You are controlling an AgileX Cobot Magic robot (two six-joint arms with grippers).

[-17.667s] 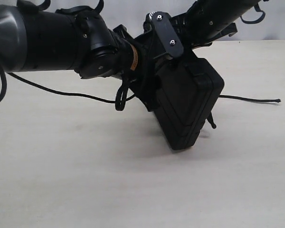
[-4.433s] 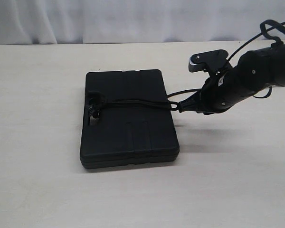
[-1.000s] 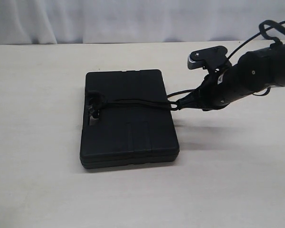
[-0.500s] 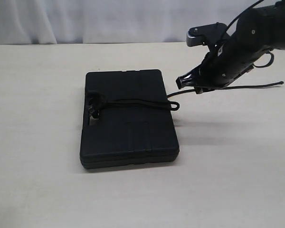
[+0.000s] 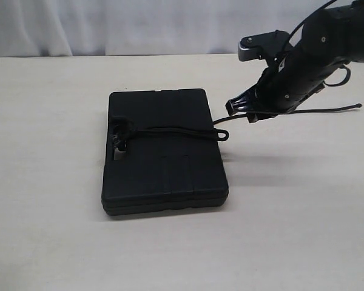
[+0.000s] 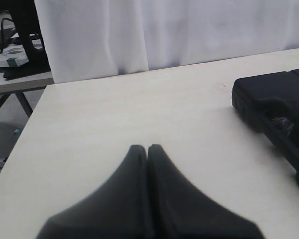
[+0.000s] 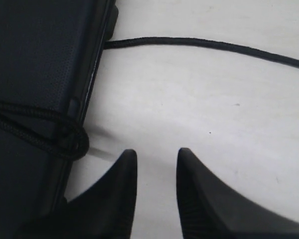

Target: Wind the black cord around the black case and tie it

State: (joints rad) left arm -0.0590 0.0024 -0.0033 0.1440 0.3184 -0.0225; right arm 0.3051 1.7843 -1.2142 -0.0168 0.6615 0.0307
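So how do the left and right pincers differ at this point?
The left pincer is fully shut; the right pincer is open with a clear gap. The left hovers over the table, with the case off to one side; the right sits just beside the case's edge, near the cord loop there. Both are empty: neither holds the cord or touches the case.
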